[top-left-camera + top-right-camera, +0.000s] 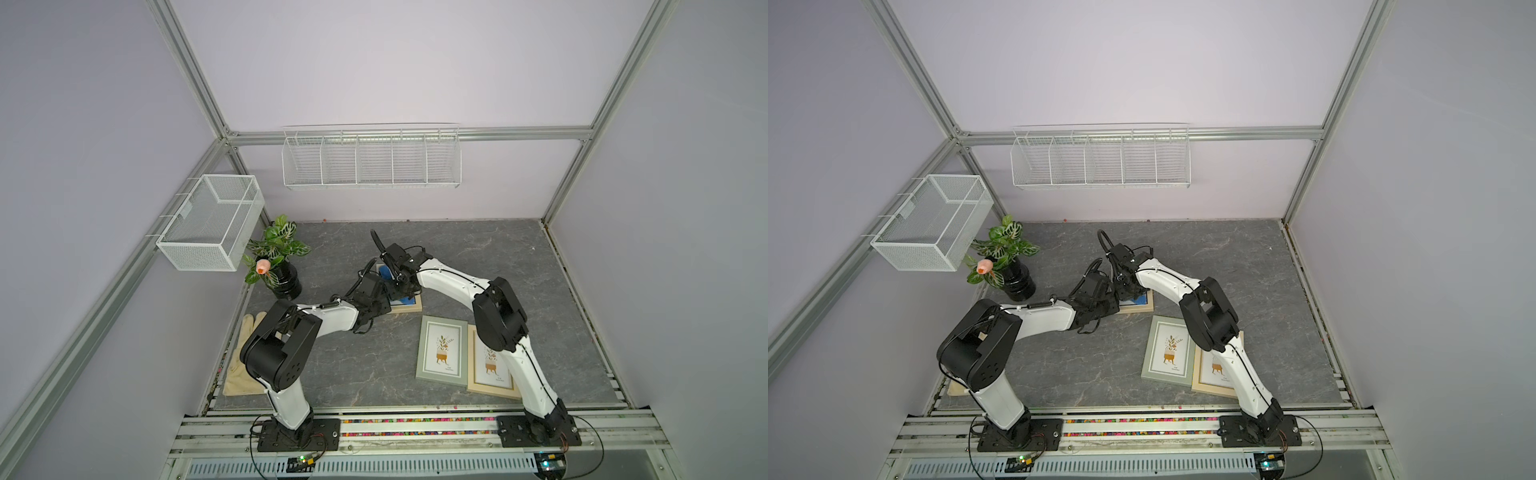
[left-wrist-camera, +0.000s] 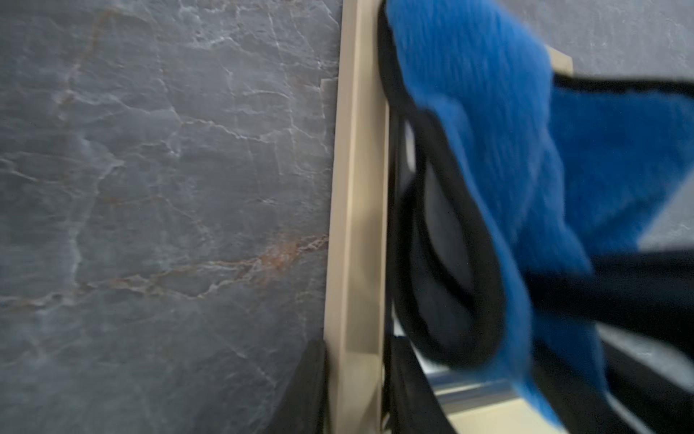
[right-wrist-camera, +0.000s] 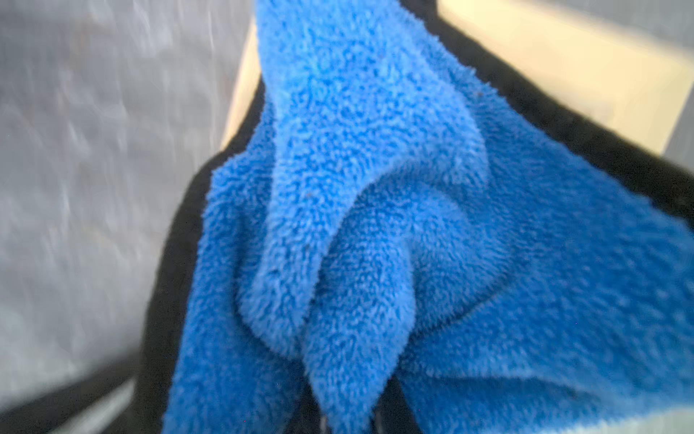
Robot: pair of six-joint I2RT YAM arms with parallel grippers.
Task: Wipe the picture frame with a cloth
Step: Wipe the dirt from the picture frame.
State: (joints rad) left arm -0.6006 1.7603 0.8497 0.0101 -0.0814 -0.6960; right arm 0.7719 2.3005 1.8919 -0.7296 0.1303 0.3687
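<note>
The picture frame (image 1: 409, 308) (image 1: 1136, 308), beige wood, lies flat at mid-table. My left gripper (image 1: 384, 308) (image 2: 356, 379) is shut on its side rail (image 2: 356, 225), with one dark finger (image 2: 308, 387) outside the rail and the other inside it. The blue plush cloth (image 1: 386, 272) (image 2: 488, 131) (image 3: 356, 188) with a dark edge drapes over the frame's face. From above, my right gripper (image 1: 401, 286) (image 3: 347, 421) is shut on a bunched fold of the cloth. A beige frame corner (image 3: 563, 67) shows past the cloth. Most of the frame's glass is hidden.
A grey-green frame (image 1: 442, 351) and another beige frame (image 1: 492, 365) lie at the front right, partly under the right arm. A potted plant (image 1: 282, 274) stands at back left, a beige glove (image 1: 245, 361) at the left edge. Wire baskets (image 1: 212, 222) (image 1: 370, 160) hang on the walls.
</note>
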